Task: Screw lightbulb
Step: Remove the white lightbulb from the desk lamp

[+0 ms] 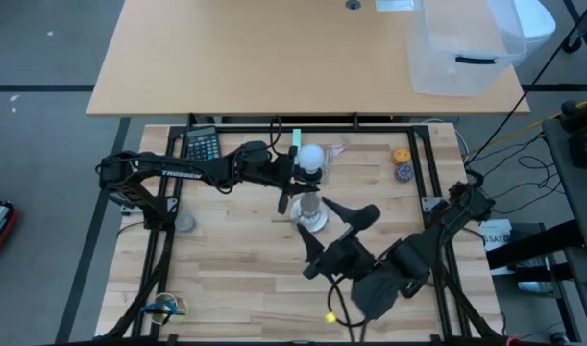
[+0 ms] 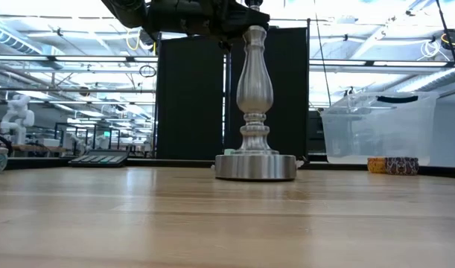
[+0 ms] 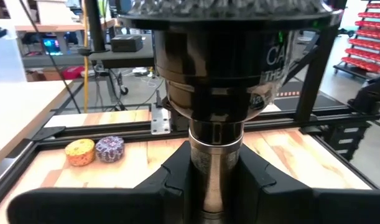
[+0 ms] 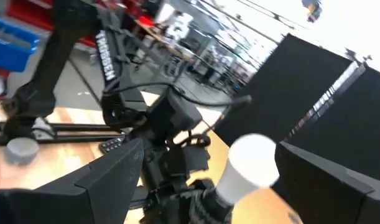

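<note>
One lightbulb (image 1: 311, 157) atop stand (image 1: 312, 213), left claw (image 1: 298, 175) gripping stand's neck.

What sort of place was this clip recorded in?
Probably a robotics lab or workshop. A wooden bench top sits inside a black metal frame, shelving with red bins lines the room behind, and a white humanoid-looking figure stands among the racks.

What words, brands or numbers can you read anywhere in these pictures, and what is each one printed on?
"TROSSEN": white letters along the left arm, seen from the right wrist; the same lettering seen from above is readable too.
"CA" over "THE": cut-off white letters on the lamp socket, reflected or partly hidden, so incomplete.
Calculator keys: too small to read.
Tins: patterned, no readable text.
</note>
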{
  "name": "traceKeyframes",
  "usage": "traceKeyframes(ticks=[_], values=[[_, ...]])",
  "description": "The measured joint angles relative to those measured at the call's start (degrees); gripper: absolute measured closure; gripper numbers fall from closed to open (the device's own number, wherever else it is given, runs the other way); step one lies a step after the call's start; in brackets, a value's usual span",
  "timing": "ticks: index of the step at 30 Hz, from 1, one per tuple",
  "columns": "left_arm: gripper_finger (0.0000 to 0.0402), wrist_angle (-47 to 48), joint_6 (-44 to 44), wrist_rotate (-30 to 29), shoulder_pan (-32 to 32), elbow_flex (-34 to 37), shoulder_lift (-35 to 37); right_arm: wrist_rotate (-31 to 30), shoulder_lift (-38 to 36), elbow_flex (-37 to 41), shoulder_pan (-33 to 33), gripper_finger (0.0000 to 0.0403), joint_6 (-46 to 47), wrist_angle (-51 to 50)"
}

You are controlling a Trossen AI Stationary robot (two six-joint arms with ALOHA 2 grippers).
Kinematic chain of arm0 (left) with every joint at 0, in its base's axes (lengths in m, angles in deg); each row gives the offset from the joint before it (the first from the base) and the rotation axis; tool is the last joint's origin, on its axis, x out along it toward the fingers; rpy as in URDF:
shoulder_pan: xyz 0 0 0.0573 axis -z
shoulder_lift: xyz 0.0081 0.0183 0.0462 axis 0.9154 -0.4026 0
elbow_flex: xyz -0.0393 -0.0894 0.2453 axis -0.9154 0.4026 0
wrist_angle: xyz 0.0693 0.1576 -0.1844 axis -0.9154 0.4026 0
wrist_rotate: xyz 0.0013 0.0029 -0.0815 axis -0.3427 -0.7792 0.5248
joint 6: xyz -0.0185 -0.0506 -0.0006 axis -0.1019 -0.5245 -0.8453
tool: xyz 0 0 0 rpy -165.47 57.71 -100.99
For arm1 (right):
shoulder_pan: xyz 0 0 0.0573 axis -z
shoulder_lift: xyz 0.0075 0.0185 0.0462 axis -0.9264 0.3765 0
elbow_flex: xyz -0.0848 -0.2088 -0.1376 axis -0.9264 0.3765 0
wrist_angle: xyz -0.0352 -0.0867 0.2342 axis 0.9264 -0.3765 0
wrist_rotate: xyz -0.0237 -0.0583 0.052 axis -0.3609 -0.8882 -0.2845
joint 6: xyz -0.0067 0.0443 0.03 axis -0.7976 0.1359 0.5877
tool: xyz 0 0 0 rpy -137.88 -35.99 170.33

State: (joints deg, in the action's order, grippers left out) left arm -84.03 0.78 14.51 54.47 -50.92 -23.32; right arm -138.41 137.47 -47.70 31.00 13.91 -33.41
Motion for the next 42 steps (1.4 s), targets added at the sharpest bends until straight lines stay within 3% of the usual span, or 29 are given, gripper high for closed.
traceKeyframes(ticks=[3, 10, 13, 34, 42], values=[[0.0331, -0.17, 0.07, -1.18, -0.02, 0.00, 0.00, -3.57, 1.11, 0.00, 0.20, 0.0053, 9.84, -4.99], [0.0331, -0.17, 0.07, -1.70, -0.02, 0.00, 0.00, -3.87, 1.88, 0.02, 3.93, 0.0053, 41.04, -22.76], [0.0331, -0.11, 0.29, -1.88, 0.10, 0.00, 0.02, -3.76, 2.16, 0.04, 6.16, 0.0053, 48.26, -27.89], [0.0331, -0.10, 1.86, -2.83, 1.07, -0.07, 0.04, -3.59, 0.82, 0.02, 16.91, 0.0053, 48.69, -27.76], [0.0331, -0.08, 2.03, -2.84, 1.07, -0.07, 0.04, -0.40, 0.82, 0.02, 19.44, 0.0072, 48.67, -26.66]])
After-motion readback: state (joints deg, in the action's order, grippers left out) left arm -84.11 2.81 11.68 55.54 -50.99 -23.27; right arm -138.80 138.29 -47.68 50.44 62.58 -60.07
